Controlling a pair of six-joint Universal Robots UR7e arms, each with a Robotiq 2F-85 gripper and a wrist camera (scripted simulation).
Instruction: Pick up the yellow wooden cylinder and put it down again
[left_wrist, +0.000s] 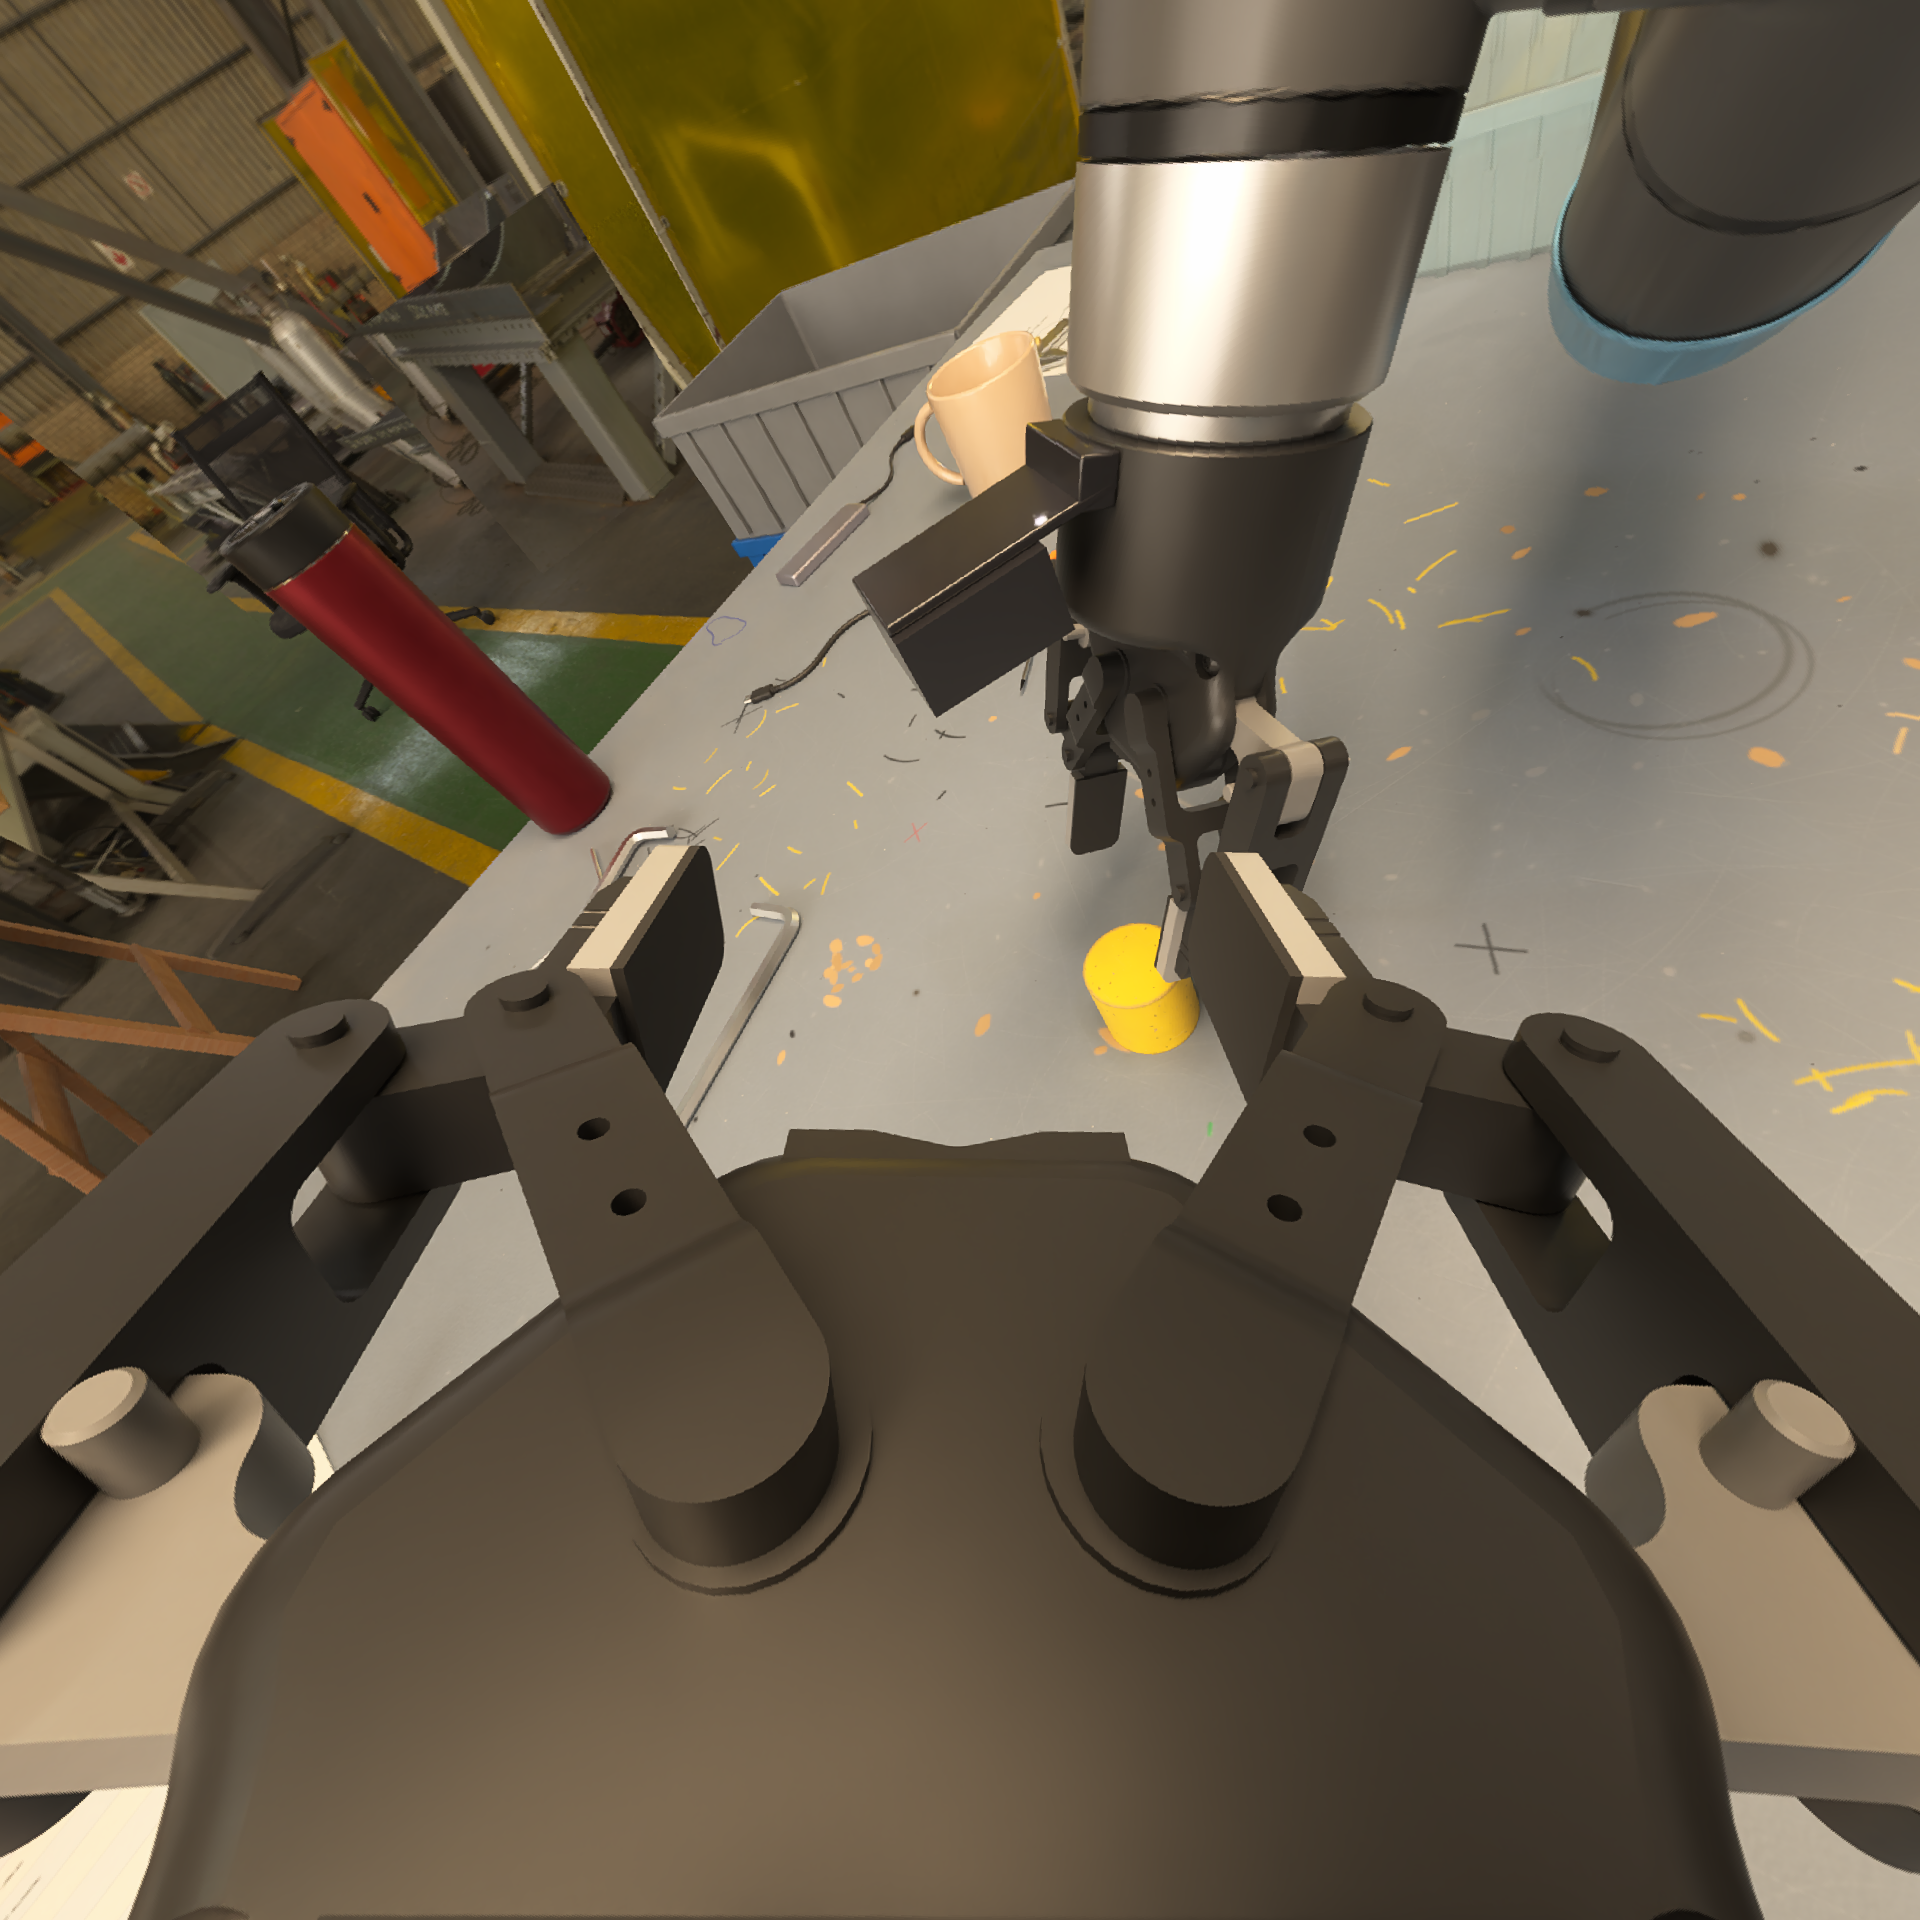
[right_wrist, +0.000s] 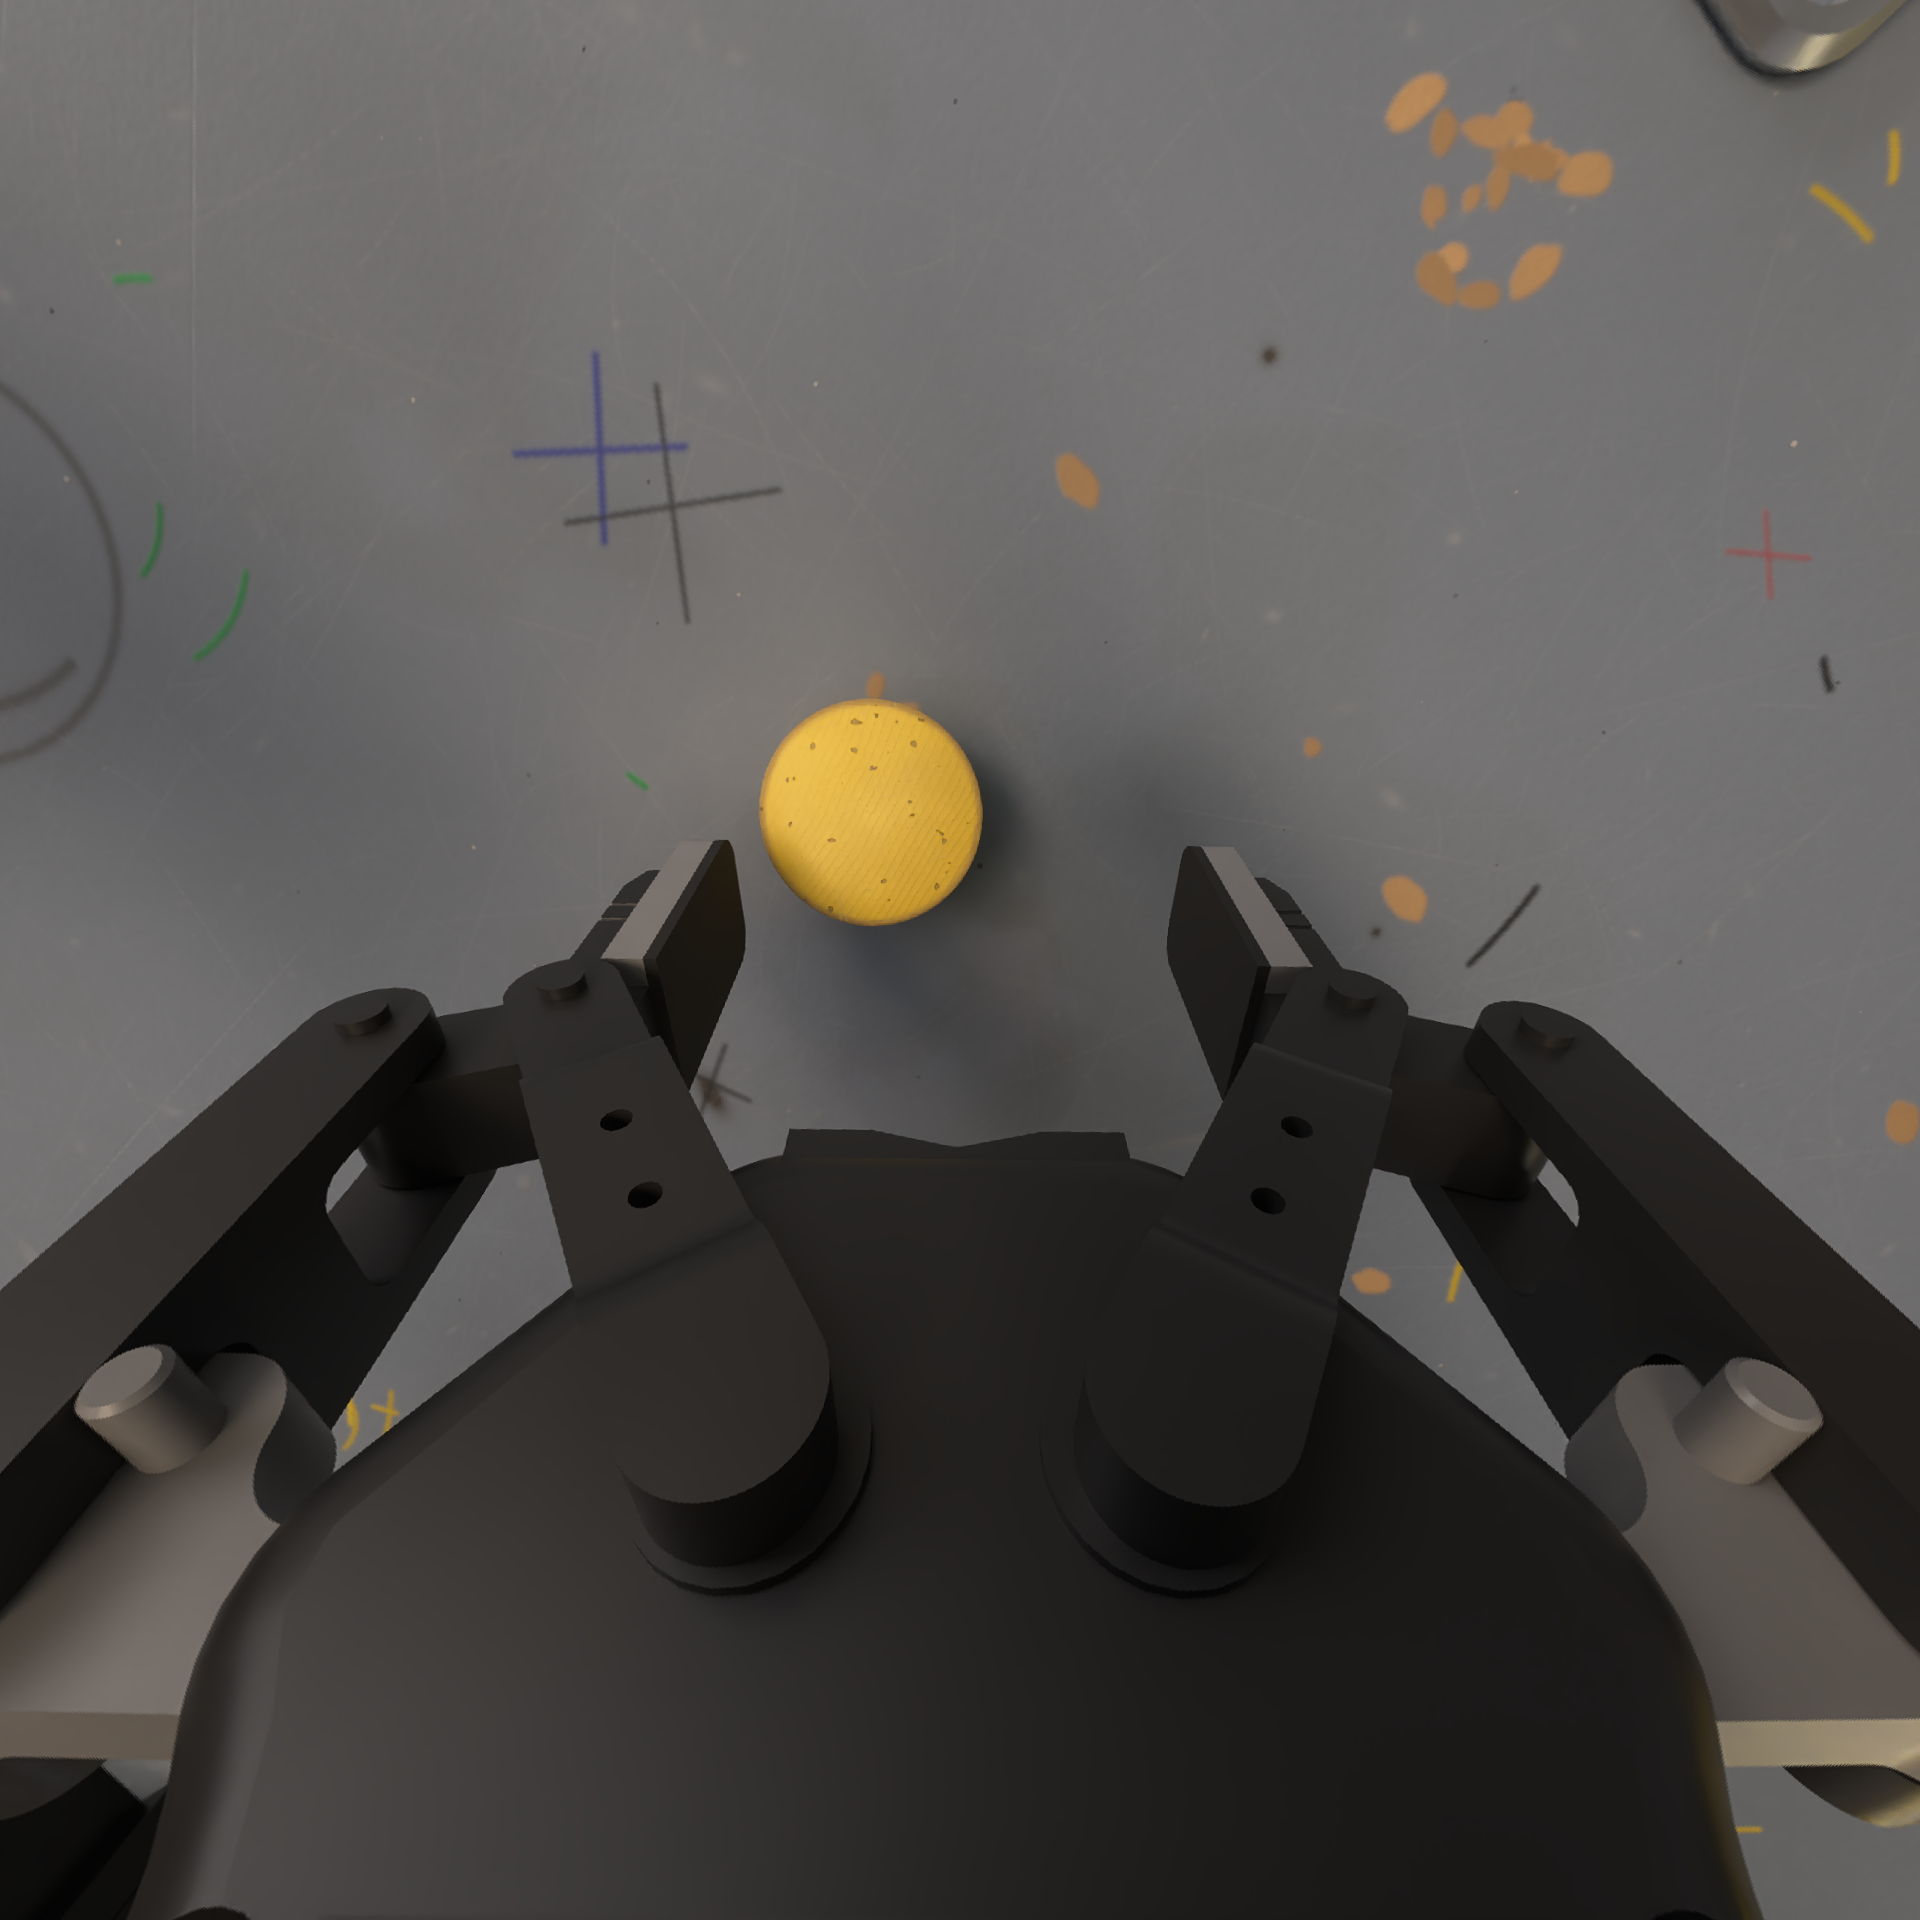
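- The yellow cylinder (left_wrist: 1138, 992) stands upright on a grey table (left_wrist: 1558, 831), its flat round top facing up.
- The right gripper (right_wrist: 956, 894) points straight down over the table, with its 2 fingers spread wide and nothing between them.
- In the right wrist view the cylinder (right_wrist: 871, 812) sits just beyond the fingertips, nearer the left finger (right_wrist: 696, 935) than the right one, and touches neither.
- From the left wrist view, the right gripper (left_wrist: 1169, 883) hangs from its silver and black arm (left_wrist: 1236, 291) just above the cylinder; whether a fingertip touches the cylinder cannot be told from here.
- The left gripper (left_wrist: 956, 914) is also wide apart and empty, held above the table and well short of the cylinder.
- An Allen key (left_wrist: 743, 1008) lies flat on the table between the left gripper's fingers, to the left of the cylinder.
- A red tube (left_wrist: 426, 665) stands upright at the table's left edge.
- A cream mug (left_wrist: 987, 410) stands farther back, near a grey bin (left_wrist: 800, 405) at the table's far edge.
- A black cable (left_wrist: 831, 644) trails across the table in front of the mug.
- The table is marked with orange blotches (right_wrist: 1496, 187), yellow streaks and pen crosses (right_wrist: 644, 478).
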